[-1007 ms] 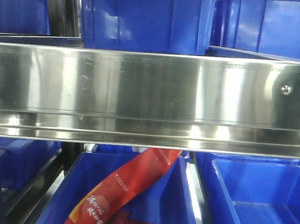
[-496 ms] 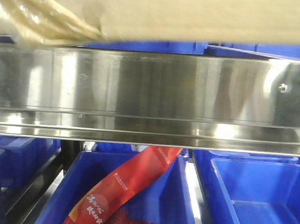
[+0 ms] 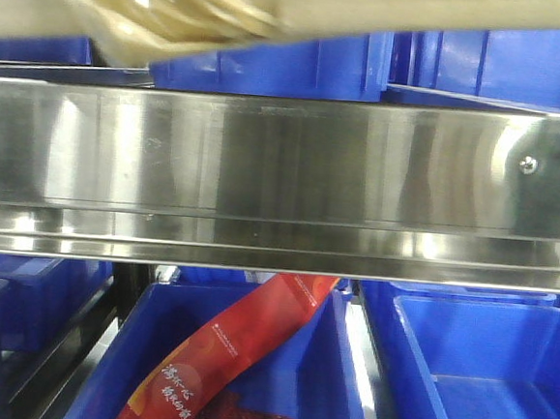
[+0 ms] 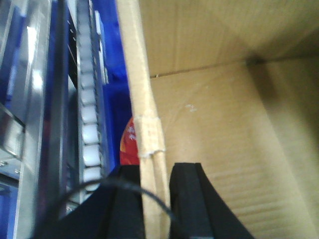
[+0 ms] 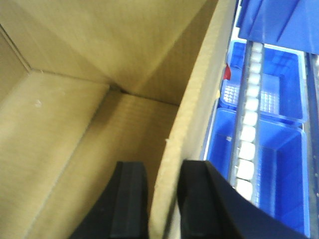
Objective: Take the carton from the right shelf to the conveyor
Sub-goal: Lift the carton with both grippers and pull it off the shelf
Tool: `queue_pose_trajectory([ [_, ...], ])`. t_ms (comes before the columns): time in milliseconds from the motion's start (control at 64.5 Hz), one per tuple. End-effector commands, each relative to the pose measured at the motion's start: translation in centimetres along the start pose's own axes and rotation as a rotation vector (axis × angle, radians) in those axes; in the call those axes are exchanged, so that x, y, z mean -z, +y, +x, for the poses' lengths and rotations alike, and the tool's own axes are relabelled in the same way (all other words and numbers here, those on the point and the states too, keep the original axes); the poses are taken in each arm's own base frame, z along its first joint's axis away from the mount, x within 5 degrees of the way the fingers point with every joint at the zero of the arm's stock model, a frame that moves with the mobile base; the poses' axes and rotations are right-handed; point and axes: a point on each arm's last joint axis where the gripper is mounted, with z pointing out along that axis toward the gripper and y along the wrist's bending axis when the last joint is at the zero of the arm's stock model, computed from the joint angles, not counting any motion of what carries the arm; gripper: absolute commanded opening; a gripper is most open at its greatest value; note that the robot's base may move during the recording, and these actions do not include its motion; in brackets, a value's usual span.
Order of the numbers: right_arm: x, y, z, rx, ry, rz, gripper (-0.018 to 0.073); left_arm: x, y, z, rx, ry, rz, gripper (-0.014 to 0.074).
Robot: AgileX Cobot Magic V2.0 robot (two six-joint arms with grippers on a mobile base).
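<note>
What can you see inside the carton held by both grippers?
Only bare cardboard: the carton shows plain inner walls and a corner, with nothing lying there. The left gripper and right gripper each put one finger inside, covering part; the rest lies outside both wrist views.

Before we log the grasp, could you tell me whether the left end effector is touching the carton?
Touching. The left wrist view shows the left end effector shut on the carton, fingers flush against its wall.

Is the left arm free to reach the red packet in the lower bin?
Probably not: the left gripper is clamped on the carton wall, and the red packet lies below the shelf rail.
</note>
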Motion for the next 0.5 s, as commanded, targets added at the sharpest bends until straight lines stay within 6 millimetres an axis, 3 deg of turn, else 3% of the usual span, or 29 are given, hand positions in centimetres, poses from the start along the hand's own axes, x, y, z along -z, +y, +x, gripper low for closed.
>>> queue_pose_trajectory([
  [0,0.38,1.06,-0.45,-0.004,-0.059,-0.103,-0.0067,0.65,-0.79,-0.58,0.008,-0.068,0.083,-0.0017],
  [480,0.37,1.06,-0.45,-0.004,-0.058,-0.103,-0.0067,0.58,-0.78,-0.60,0.006,-0.068,0.078,-0.0017],
])
